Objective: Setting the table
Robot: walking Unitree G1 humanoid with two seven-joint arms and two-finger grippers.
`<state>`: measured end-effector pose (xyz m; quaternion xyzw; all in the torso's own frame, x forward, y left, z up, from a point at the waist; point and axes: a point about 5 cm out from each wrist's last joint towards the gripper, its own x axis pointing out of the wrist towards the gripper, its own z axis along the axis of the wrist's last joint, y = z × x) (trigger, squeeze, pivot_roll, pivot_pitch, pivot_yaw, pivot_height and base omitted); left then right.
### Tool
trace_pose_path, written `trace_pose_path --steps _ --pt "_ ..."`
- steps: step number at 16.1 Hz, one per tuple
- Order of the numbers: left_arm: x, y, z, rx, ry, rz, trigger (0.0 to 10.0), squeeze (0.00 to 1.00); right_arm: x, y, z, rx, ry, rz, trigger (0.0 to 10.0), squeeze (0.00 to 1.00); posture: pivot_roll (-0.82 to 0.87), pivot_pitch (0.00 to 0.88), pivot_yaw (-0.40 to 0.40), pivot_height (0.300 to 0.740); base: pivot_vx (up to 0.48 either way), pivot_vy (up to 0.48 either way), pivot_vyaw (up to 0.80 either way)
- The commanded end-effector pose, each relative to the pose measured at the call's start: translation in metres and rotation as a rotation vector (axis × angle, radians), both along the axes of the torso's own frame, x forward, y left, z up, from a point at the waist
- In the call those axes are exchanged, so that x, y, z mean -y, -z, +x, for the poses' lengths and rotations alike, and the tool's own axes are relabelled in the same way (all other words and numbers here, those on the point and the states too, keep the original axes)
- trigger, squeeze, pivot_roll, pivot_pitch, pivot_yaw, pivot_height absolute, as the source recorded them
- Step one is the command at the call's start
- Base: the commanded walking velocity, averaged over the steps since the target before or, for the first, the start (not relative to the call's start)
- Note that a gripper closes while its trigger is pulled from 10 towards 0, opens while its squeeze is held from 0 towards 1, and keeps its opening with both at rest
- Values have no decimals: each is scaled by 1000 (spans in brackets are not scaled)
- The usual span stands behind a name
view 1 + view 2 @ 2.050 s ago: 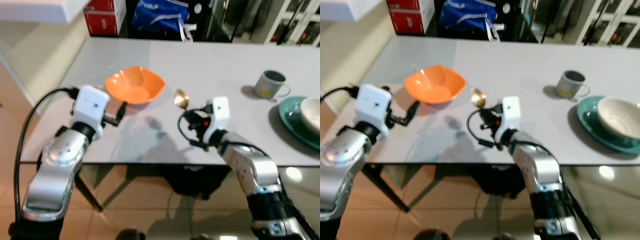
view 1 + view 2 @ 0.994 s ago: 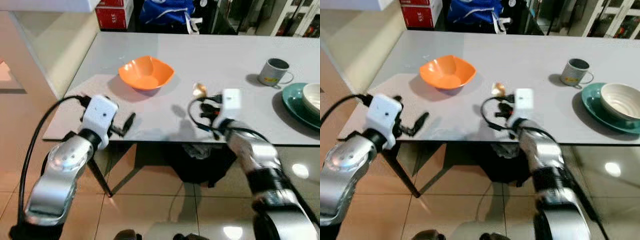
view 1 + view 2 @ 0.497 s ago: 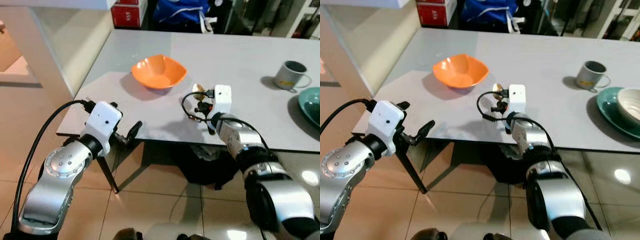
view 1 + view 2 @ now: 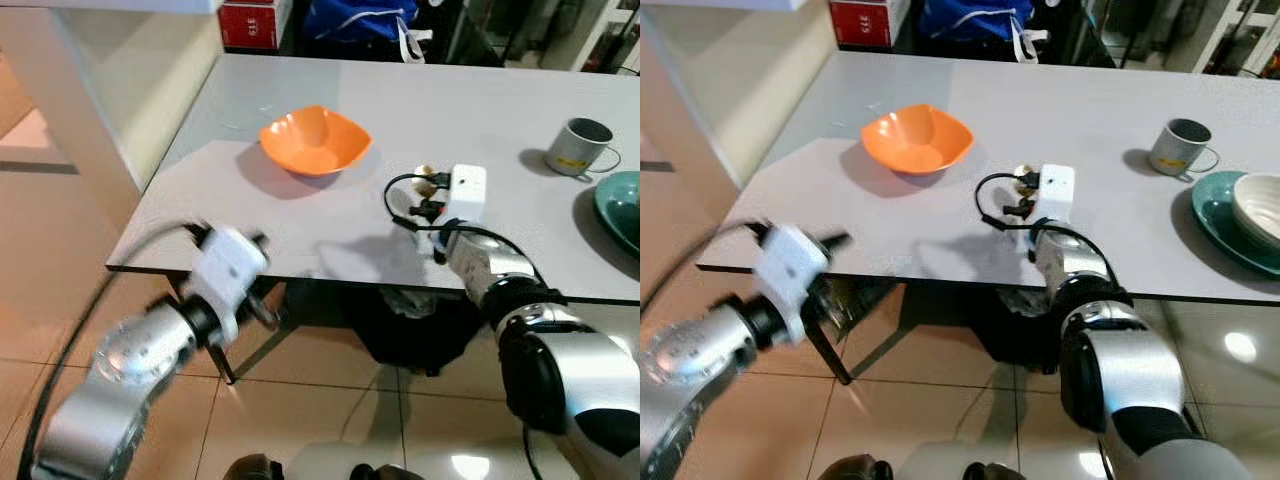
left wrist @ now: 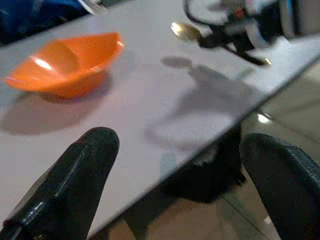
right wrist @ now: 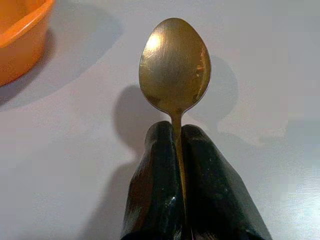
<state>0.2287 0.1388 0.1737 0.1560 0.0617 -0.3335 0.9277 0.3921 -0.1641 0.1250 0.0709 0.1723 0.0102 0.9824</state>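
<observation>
My right gripper [image 6: 175,145] pinches a gold spoon [image 6: 174,67] above bare grey table [image 4: 300,215] beside the orange bowl [image 4: 314,141]; my left gripper [image 5: 175,175] gapes wide past the table's near edge.

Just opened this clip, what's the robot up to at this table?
The robot stands at the near edge of a grey table. Its right gripper is shut on the handle of a gold spoon, held just above the tabletop, a little to the right of an orange bowl. The left gripper is open and hangs at the table's near edge, holding nothing. Farther right sit a grey mug and a cream bowl on a teal plate.
</observation>
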Motion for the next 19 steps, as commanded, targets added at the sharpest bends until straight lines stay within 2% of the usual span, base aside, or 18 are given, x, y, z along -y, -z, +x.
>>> trace_pose_path --steps 1,5,14,15,16,17,19 --pt "-2 1 -2 -4 -8 30 10000 0 1 -5 2 11 -6 -9 10000 0 112 114 -30 740 0 0 0" --pt "-6 -2 -1 -6 -29 37 10000 0 -5 -4 2 8 -58 -35 10000 0 124 121 -31 740 0 0 0" --pt "-13 -3 -6 -19 -45 54 10000 0 -25 2 0 -11 -115 13 10000 0 146 152 -24 740 0 0 0" --pt "-14 -3 -6 -23 -47 57 10000 0 -25 3 0 -16 -100 32 10000 184 147 154 -23 740 0 0 0" --pt "-14 -2 -6 -24 -48 59 10000 0 -24 4 0 -19 -93 40 10000 282 147 155 -23 740 0 0 0" --pt "-14 -3 -7 -25 -50 60 10000 0 -25 4 -1 -20 -94 43 10000 329 148 155 -22 740 0 0 0" --pt "-15 -3 -6 -24 -54 63 10000 0 -26 5 -1 -20 -89 62 10000 706 149 153 -21 740 0 0 0"
